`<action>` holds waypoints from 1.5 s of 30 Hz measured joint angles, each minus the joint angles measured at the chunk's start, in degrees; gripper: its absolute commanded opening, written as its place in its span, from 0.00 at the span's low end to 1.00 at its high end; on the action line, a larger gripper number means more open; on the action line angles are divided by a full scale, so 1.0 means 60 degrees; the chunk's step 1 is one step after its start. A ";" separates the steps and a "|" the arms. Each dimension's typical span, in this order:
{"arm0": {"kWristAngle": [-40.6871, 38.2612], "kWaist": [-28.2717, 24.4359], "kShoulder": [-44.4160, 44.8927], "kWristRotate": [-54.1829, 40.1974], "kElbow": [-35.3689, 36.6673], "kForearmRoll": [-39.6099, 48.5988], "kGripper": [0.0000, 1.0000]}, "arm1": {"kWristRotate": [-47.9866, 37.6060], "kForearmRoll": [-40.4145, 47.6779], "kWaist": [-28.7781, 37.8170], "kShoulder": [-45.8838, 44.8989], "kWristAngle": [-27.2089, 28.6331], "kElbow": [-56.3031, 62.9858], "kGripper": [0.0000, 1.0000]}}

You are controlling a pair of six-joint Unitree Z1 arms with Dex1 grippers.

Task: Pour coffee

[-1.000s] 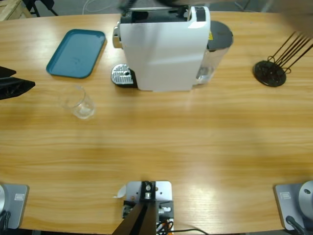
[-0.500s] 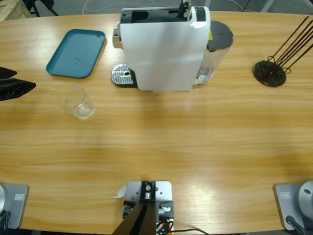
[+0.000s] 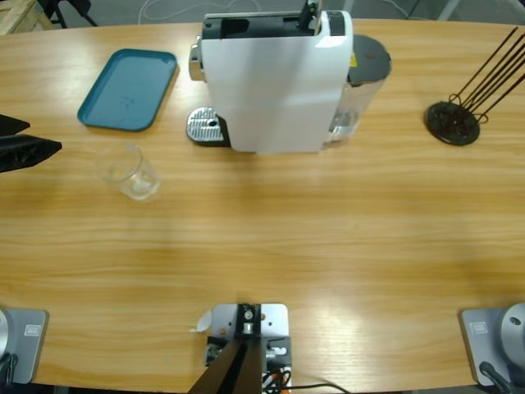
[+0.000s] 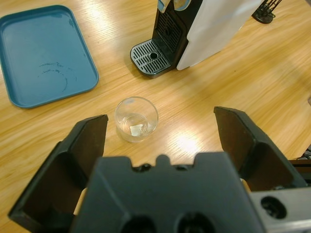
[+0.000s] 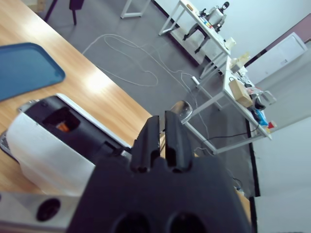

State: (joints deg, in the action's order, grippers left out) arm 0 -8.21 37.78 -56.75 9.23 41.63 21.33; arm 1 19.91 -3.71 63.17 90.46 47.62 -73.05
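Wooden worktop (image 3: 328,238) from above: I see the glass (image 3: 135,172) near the coffee machine (image 3: 275,78), left fingers (image 3: 25,148) at the edge, slightly closer than before. Left wrist: my fingers (image 4: 92,141) gape wide, empty, glass (image 4: 136,119) between them. Right wrist: fingers (image 5: 167,141) closed, holding nothing, above the machine (image 5: 53,141).

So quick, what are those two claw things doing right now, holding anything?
Left gripper: open, holding nothing, glass ahead between its jaws.
Right gripper: shut, holding nothing, above the coffee machine.
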 measured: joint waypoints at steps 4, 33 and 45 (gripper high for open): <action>0.0000 0.0000 -0.0012 0.0000 -0.0004 -0.0050 0.95 | 0.0058 -0.0758 -0.0011 -0.0811 0.0199 0.0017 0.00; 0.0000 0.0001 -0.0072 0.0000 -0.0058 -0.0074 0.95 | 0.0099 0.0615 -0.1133 0.0578 -0.0725 0.0296 0.00; 0.0000 0.0001 -0.0241 0.0000 -0.0058 -0.0077 0.95 | 0.0032 0.0643 -0.1259 0.1290 -0.0893 -0.0232 0.00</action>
State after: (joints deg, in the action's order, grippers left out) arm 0 -8.21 37.78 -58.19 9.23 41.28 20.87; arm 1 20.10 0.14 55.62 98.20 42.26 -74.45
